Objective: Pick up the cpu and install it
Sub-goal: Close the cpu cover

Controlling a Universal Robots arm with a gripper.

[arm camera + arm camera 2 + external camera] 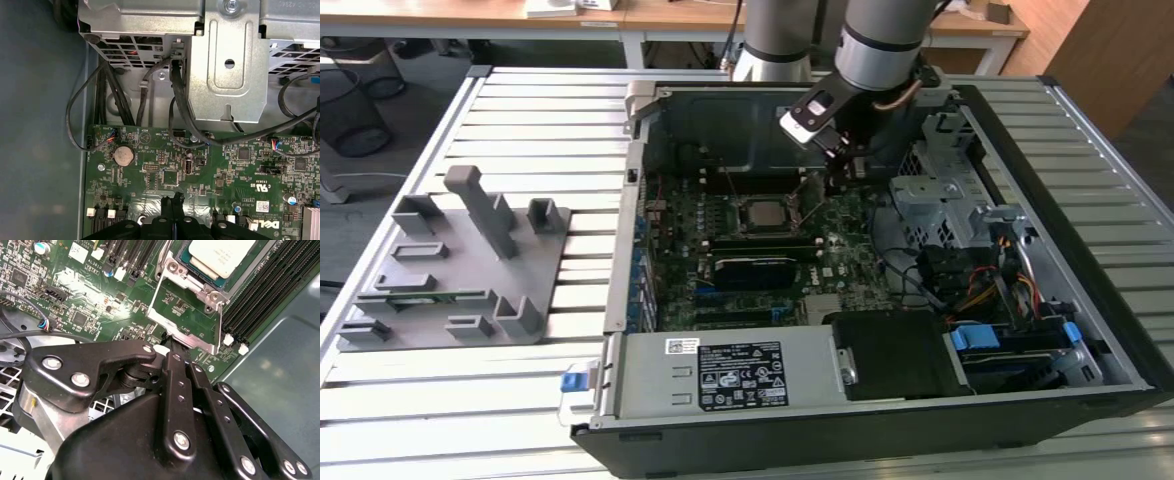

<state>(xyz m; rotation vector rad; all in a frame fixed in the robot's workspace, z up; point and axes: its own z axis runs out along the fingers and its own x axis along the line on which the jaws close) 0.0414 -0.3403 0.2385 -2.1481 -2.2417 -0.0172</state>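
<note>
Jaws pressed together, the arm reaches into the open computer case and tips against the edge of the hinged metal retention frame (197,341). The cpu (220,255) lies in its socket just beyond the jaws. A slip off that thin edge would likely gouge the motherboard (80,300) or jolt the cpu askew.

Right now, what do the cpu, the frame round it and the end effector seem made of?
The cpu: pale, matte silvery metal lid on a green board rim. The frame: bright bare sheet metal, probably steel, glinting at its edges. The end effector: black matte links with silver screws; painted metal or hard plastic, I cannot tell.
</note>
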